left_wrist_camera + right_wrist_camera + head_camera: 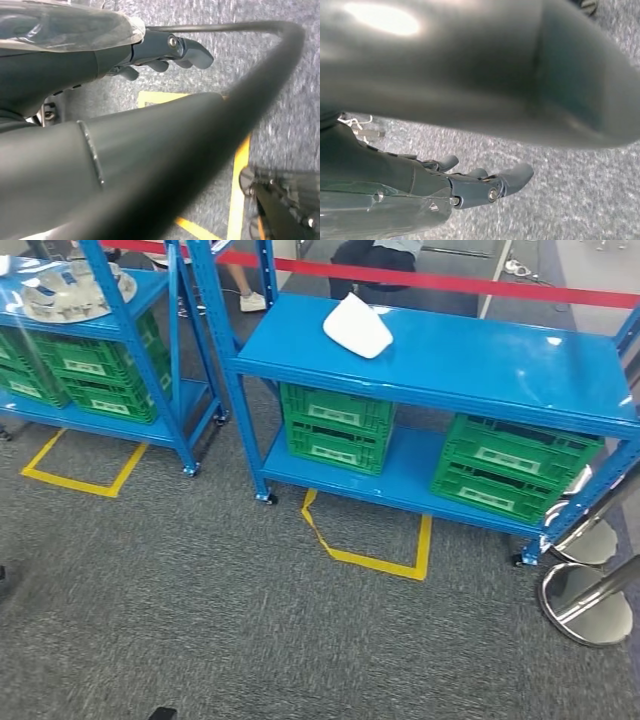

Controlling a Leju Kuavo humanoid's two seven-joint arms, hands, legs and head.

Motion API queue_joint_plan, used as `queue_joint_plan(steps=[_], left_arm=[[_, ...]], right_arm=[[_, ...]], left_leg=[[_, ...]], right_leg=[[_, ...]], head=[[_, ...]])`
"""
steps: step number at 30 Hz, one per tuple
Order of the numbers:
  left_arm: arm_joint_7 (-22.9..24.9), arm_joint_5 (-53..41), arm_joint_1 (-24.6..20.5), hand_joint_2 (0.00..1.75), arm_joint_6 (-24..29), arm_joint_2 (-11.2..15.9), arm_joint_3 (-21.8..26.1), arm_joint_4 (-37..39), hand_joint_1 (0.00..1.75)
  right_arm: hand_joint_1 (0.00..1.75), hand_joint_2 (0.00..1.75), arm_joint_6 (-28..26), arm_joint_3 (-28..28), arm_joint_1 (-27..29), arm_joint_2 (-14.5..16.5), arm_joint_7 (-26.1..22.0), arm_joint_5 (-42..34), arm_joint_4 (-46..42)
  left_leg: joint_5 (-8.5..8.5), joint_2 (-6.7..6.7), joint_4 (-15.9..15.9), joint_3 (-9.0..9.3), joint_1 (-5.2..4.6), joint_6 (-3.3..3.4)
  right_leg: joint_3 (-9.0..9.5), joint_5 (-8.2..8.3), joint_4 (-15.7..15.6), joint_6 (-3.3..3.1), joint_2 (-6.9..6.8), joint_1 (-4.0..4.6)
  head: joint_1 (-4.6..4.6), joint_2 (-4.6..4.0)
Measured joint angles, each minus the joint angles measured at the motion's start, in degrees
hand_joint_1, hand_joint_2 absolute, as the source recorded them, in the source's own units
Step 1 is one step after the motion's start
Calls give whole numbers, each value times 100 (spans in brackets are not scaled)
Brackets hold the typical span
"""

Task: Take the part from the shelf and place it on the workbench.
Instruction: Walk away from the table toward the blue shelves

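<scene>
Robot hand on the left (166, 52) hangs over the grey carpet with its fingers loosely extended and nothing in them; the right robot hand (482, 182) hangs likewise over carpet, fingers apart and unloaded. Both sit low at the robot's sides, well short of the blue shelf (468, 365), the landmark for everything that follows.

That shelf stands across the upper middle of the head view, its top board running from the near upright on the left away toward the right. On that top board, toward the left end and close to the back edge, lies the white part (358, 325), flat, with its long axis slanting across the board. It is well apart from both hands, ahead of the robot and higher than either. From these pictures neither hand is clearly the nearer one; the part lies roughly central in the head view.

Below the top board, two stacks of green crates (336, 427) rest on the lower board. Yellow floor tape (375, 560) marks a bay in front of the shelf's base.
</scene>
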Motion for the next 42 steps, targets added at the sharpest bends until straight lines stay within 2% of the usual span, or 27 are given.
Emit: queue_joint_plan(steps=[2, 4, 5, 6, 7, 8, 9, 11, 14, 16, 17, 19, 20, 21, 22, 24, 25, 26, 29, 32, 34, 35, 37, 39, 40, 41, 42], left_arm=[[0, -2, -17, 0, 0, 0, 0, -1, 0], [-1, -4, -29, 0, 0, -1, 0, -1, 0], [-1, -4, -23, 0, 0, -1, 0, 0, 0], [-1, -3, -15, 0, 0, -1, 0, 0, 0], [-1, -3, -3, 0, 0, 2, 0, 0, 0], [-1, -3, 7, 0, 0, 6, 0, 0, 0], [-1, -3, 26, 0, -1, 12, -1, 0, 0], [-2, -2, 39, 0, -7, 25, -2, 0, 0], [-4, 1, 31, 0, -18, 31, -2, 0, 0], [-3, 5, 36, 0, -20, 31, -2, 0, 0], [-3, 7, 34, 0, -20, 31, -2, 0, 0], [-3, 13, 21, 0, -20, 33, -2, 0, 0], [-3, 15, 17, 0, -20, 34, -3, 0, 0], [-3, 18, 15, 0, -20, 34, -3, 0, 0], [-3, 20, 19, 0, -20, 33, -3, 0, 0], [-3, 24, 32, 0, -20, 28, -3, 0, 0], [-3, 25, 32, 0, -19, 27, -3, 0, 0], [-3, 25, 25, 0, -19, 28, -3, 0, 0], [-3, 27, -2, 0, -17, 39, -3, 0, 0], [-3, 39, -4, 0, -17, 61, -4, 0, 0], [-3, 43, -16, 0, -17, 72, -4, 0, 0], [-3, 43, -19, 0, -18, 73, -4, 0, 0], [-3, 45, -19, 0, -21, 71, -4, 0, 0], [-3, 48, -21, 0, -24, 63, -5, 0, 0], [-3, 51, -19, 0, -27, 55, -6, 0, 0], [-3, 54, -15, 0, -29, 46, -7, 0, 0], [-3, 56, -8, 0, -31, 40, -8, 0, 0]], right_arm=[[0, 0, 1, 2, -13, 0, -2, -3, -1], [0, 0, 2, 4, -22, 0, -2, -10, -2], [0, 0, 3, 7, -21, 1, -2, -14, -2], [0, 0, 4, 11, -17, 3, -1, -17, -1], [0, 0, 4, 17, -11, 6, 0, -19, -1], [0, 0, 4, 23, -5, 9, 0, -21, 0], [0, 0, 4, 28, 0, 12, 1, -22, 4], [0, 0, 4, 35, -6, 13, -2, -19, 10], [0, 0, -17, 48, -28, 13, 10, 41, 10], [0, 0, -95, 68, -32, 13, 39, 133, 8], [0, 0, -143, 78, -35, 13, 55, 171, 7], [0, 0, -208, 89, -35, 13, 73, 209, 7], [0, 0, -222, 96, -34, 13, 80, 216, 7], [0, 0, -228, 106, -30, 13, 84, 219, 7], [0, 0, -229, 116, -24, 13, 87, 220, 7], [0, 0, -231, 129, -14, 13, 75, 220, 8], [0, 0, -238, 132, -11, 12, 54, 219, 9], [0, 0, -260, 137, -12, 12, 17, 219, 10], [0, 0, -361, 166, -18, 18, -119, 202, 8], [0, 0, -385, 183, -20, 31, -189, 149, 7], [0, 0, -378, 189, -31, 34, -217, 114, 5], [0, 0, -369, 191, -35, 34, -229, 93, 4], [0, 0, -344, 196, -32, 33, -256, 55, 3], [0, 0, -331, 202, -29, 31, -276, 27, 4], [0, 0, -331, 204, -29, 29, -281, 17, 4], [0, 0, -332, 205, -25, 26, -284, 8, 5], [0, 0, -332, 206, -21, 24, -287, 2, 6]], left_leg=[[-262, -5, 473, -253, 18, -37], [-579, -5, 1140, -732, 51, -89], [-657, -5, 1344, -934, 67, -122], [-630, -4, 1354, -1048, 80, -150], [-479, -4, 1162, -1072, 89, -169], [-212, -2, 811, -1022, 93, -176], [109, 9, 451, -966, 92, -167], [499, 41, -2, -904, 71, -113], [561, 50, -83, -863, 56, 9], [524, 51, -166, -756, 73, 79], [504, 56, -203, -698, 83, 111], [449, 61, -231, -612, 84, 151], [416, 58, -233, -570, 84, 156], [381, 52, -233, -522, 86, 154], [346, 43, -232, -466, 89, 145], [278, 29, -233, -355, 95, 105], [248, 21, -226, -320, 90, 76], [228, 15, -222, -302, 82, 45], [221, -2, -224, -297, 54, 87], [283, -20, -320, -254, 15, 154], [456, -3, -736, -49, 54, 227], [545, 19, -984, 84, 90, 248], [632, 65, -1263, 266, 152, 209], [617, 81, -1293, 307, 215, 130], [591, 83, -1272, 313, 260, 68], [552, 79, -1224, 316, 319, -11], [490, 73, -1132, 307, 385, -109]], right_leg=[[106, 40, -37, -28, -18, -24], [157, 17, -43, -34, -17, -31], [184, -6, -43, -28, -10, -36], [213, -37, -43, -16, -1, -44], [261, -80, -43, 1, 9, -55], [312, -133, -44, 21, 16, -67], [352, -189, -43, 47, 19, -75], [374, -277, -50, 112, 29, -70], [424, -363, -144, 220, 22, -62], [423, -509, 19, 276, 6, -72], [300, -653, 307, 299, 1, -77], [-191, -974, 1181, 332, -4, -80], [-423, -1029, 1515, 345, -5, -83], [-566, -959, 1647, 355, -6, -89], [-596, -762, 1532, 361, -8, -98], [-406, -204, 807, 364, -14, -120], [-301, -9, 459, 352, -13, -115], [-233, 105, 225, 330, -11, -112], [-203, 149, 74, 289, -4, -106], [-131, 207, -47, 325, -5, -141], [-65, 244, -175, 336, -4, -135], [-82, 198, -126, 342, -4, -123], [-337, -62, 406, 394, -9, -143], [-698, -276, 1073, 501, -12, -224], [-776, -240, 1177, 572, -17, -279], [-730, -87, 1036, 655, -27, -341], [-591, 127, 700, 754, -44, -416]], head=[[-46, 0], [-108, 0], [-128, 0], [-146, 0], [-172, 0], [-196, 0], [-223, 0], [-280, 0], [-266, 0], [-224, 0], [-196, 0], [-131, 0], [-106, 0], [-82, 0], [-58, 0], [0, 0], [30, 0], [46, 0], [2, 0], [-78, 0], [-160, 0], [-176, 0], [-141, 0], [-111, 0], [-107, 0], [-100, 0], [-85, 0]])
